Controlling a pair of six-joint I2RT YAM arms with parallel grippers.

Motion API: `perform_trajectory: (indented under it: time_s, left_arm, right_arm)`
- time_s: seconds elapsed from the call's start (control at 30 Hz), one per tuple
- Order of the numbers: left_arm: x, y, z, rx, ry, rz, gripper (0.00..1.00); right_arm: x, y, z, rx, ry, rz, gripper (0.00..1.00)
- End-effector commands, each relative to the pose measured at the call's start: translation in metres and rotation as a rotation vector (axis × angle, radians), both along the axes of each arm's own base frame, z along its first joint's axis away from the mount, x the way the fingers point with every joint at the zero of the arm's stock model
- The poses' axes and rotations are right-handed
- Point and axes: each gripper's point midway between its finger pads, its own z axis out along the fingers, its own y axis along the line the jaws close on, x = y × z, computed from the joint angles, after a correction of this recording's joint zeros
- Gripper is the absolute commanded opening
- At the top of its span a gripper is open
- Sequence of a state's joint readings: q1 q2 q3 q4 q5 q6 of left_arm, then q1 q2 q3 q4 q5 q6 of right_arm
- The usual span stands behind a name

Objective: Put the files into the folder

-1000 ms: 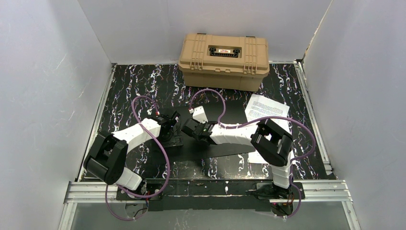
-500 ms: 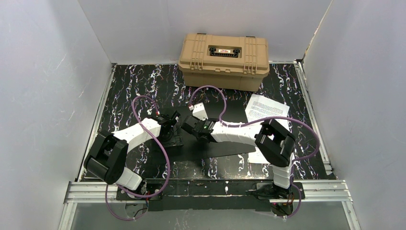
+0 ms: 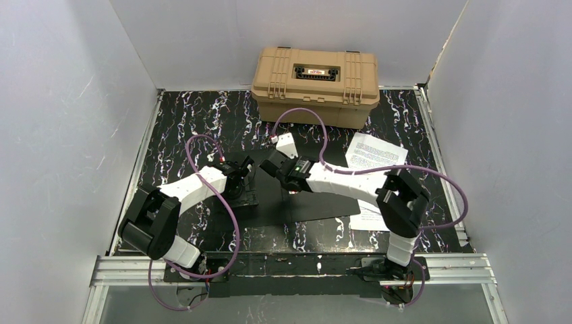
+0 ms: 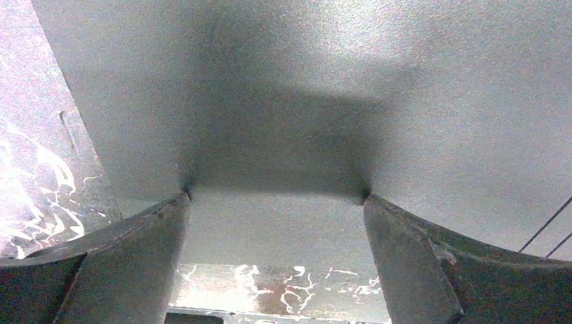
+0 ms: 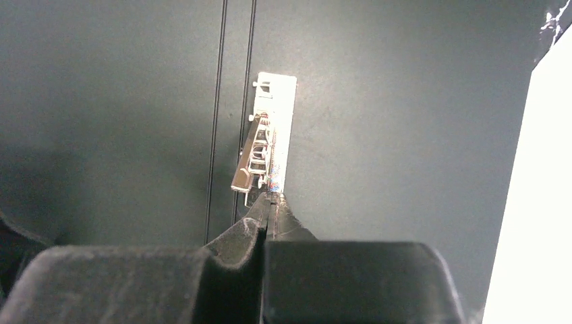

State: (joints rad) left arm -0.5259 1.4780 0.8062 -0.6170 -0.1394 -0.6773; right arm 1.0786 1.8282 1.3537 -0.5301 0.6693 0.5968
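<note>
The folder point(image 3: 317, 202) lies open on the table, black inside up. In the right wrist view its black inside point(image 5: 391, 101) carries a metal clip point(image 5: 268, 135) beside the spine grooves. My right gripper point(image 3: 270, 169) is shut, and its tips point(image 5: 270, 200) are raised above the clip's near end. My left gripper point(image 3: 247, 167) is open at the folder's left edge. Its wide-apart tips point(image 4: 275, 196) rest against a grey-looking folder surface point(image 4: 303, 101). The files point(image 3: 374, 165), white printed sheets, lie right of the folder, partly under my right arm. They show as a white strip point(image 5: 548, 202).
A tan plastic hard case point(image 3: 315, 84) stands closed at the back centre. The table point(image 3: 195, 115) is black marble-patterned, also seen in the left wrist view point(image 4: 40, 169). White walls enclose the left, back and right. Purple cables loop over both arms.
My right arm has stretched out, moving its shut gripper up and a little toward the back over the folder. The left arm, folder and files have not moved.
</note>
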Motion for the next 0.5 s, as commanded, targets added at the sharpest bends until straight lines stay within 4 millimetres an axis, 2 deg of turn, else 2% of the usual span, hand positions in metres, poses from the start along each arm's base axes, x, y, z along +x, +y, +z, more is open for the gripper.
perform_trajectory:
  time_s: [0.0,0.1,0.2,0.3,0.47]
  left_arm:
    - [-0.008,0.011,0.000,0.046,0.020,0.010,0.98]
    - [-0.008,0.011,0.000,0.048,0.017,0.010,0.98]
    - [-0.007,0.011,0.002,0.043,0.011,0.012,0.98]
    - [-0.006,0.008,0.006,0.028,-0.002,0.012,0.98]
    - [-0.003,0.007,0.016,0.010,-0.035,0.017,0.98]
  right_arm:
    - [0.004,-0.007,0.042,0.077,-0.034,-0.007,0.04]
    - [0.005,-0.015,0.050,0.116,-0.038,-0.020,0.07]
    - [0.004,-0.023,0.049,0.159,-0.020,-0.031,0.06]
    - [0.003,-0.031,0.037,0.212,0.024,-0.046,0.01]
    - [-0.002,-0.030,0.014,0.370,0.150,-0.053,0.01]
